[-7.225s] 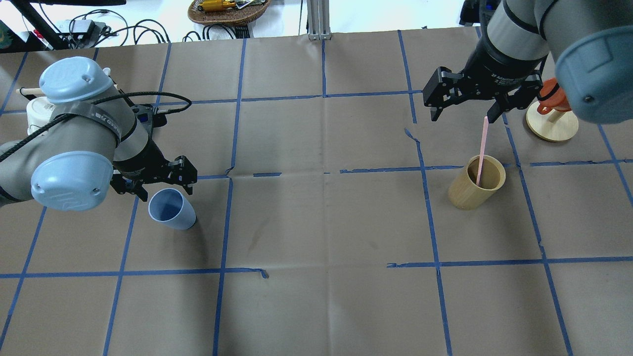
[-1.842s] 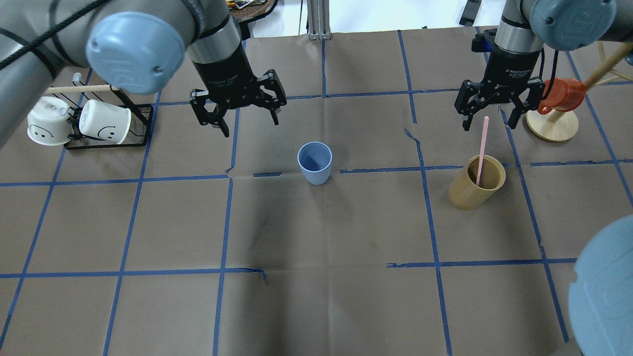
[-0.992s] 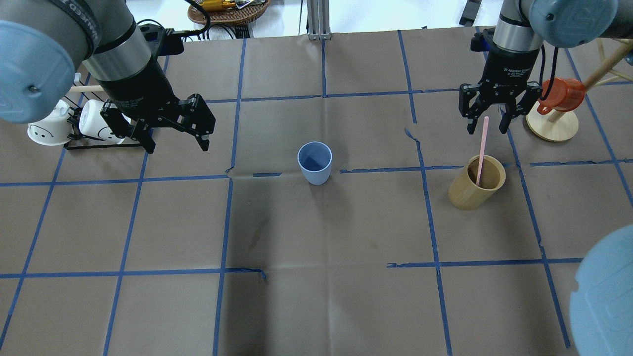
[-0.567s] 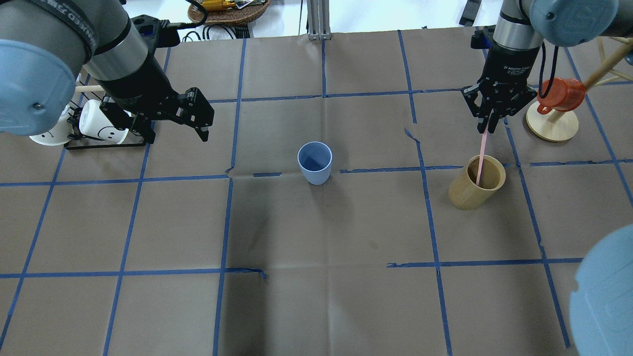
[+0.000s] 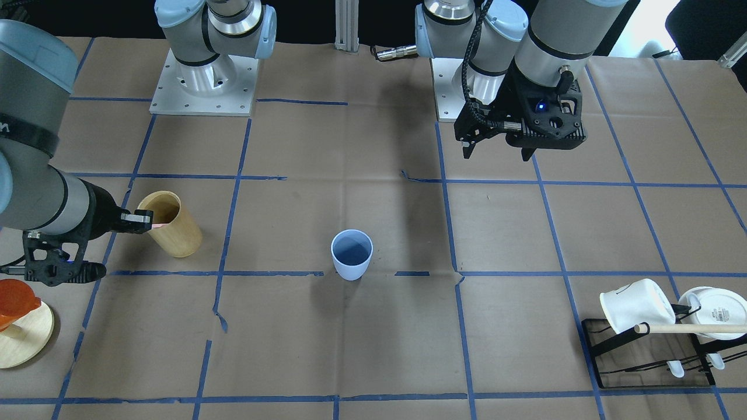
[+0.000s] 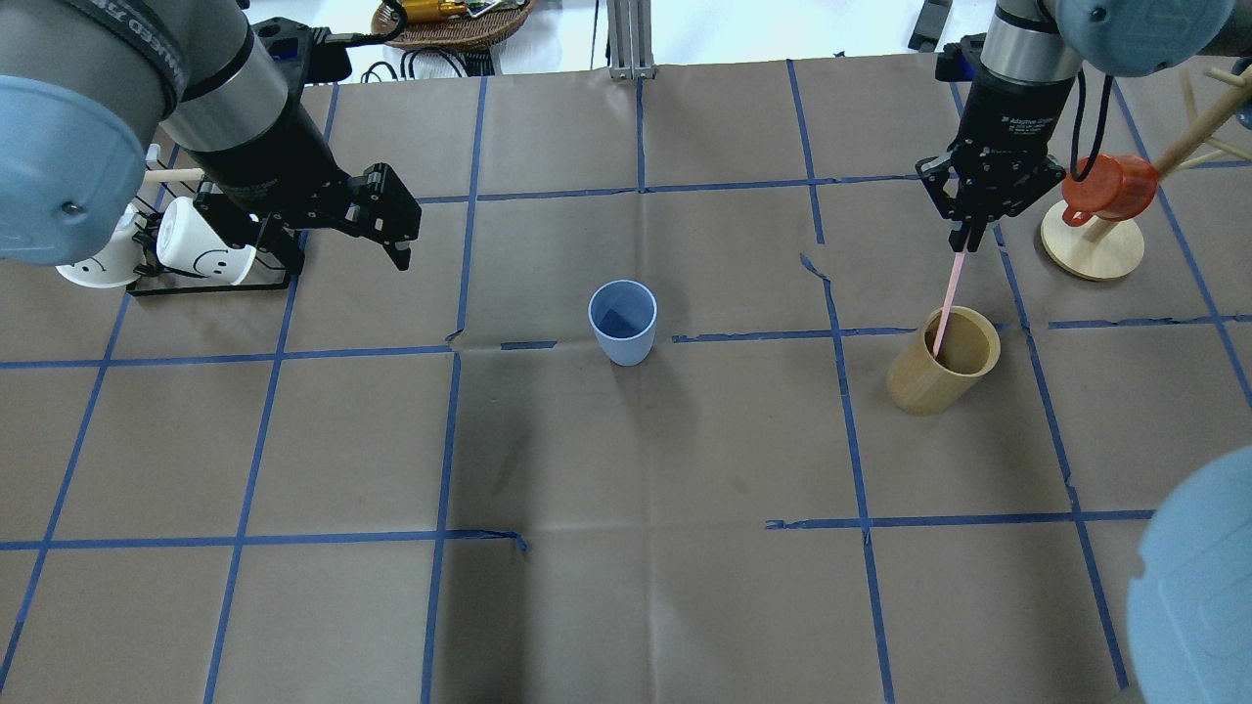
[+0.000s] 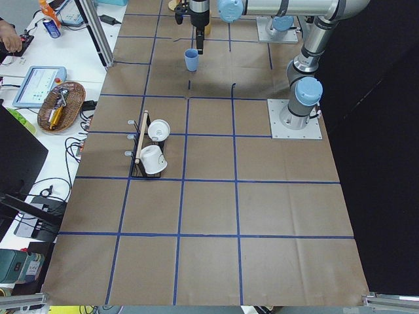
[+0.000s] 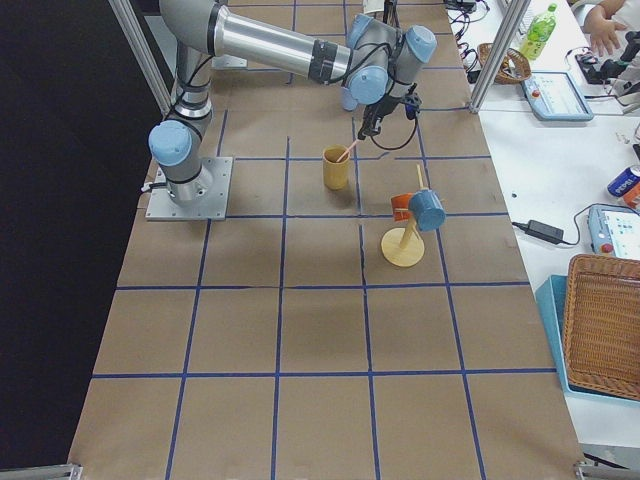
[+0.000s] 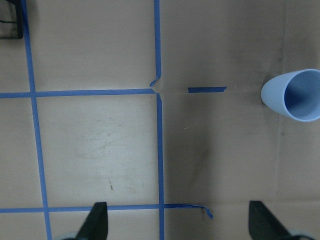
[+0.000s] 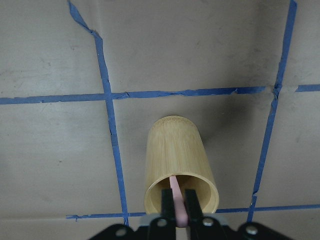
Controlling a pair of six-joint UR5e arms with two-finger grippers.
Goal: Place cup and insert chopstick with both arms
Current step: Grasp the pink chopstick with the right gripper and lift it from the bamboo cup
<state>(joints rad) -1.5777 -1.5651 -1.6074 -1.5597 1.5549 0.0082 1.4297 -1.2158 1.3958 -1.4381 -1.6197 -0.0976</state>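
The light blue cup stands upright near the table's middle, also in the front view and the left wrist view. A pale pink chopstick leans out of the tan wooden cup. My right gripper is shut on the chopstick's top end, and the right wrist view shows the stick pinched between the fingers above the wooden cup. My left gripper is open and empty, raised well to the left of the blue cup.
A black rack with white mugs and a wooden dowel sits at the far left. A wooden stand with an orange mug stands just right of my right gripper. The arm bases are at the robot's side of the table.
My right gripper came down over the chopstick and shut on its top end; the stick now tilts slightly. My left arm let go of the blue cup at the middle and drew back left.
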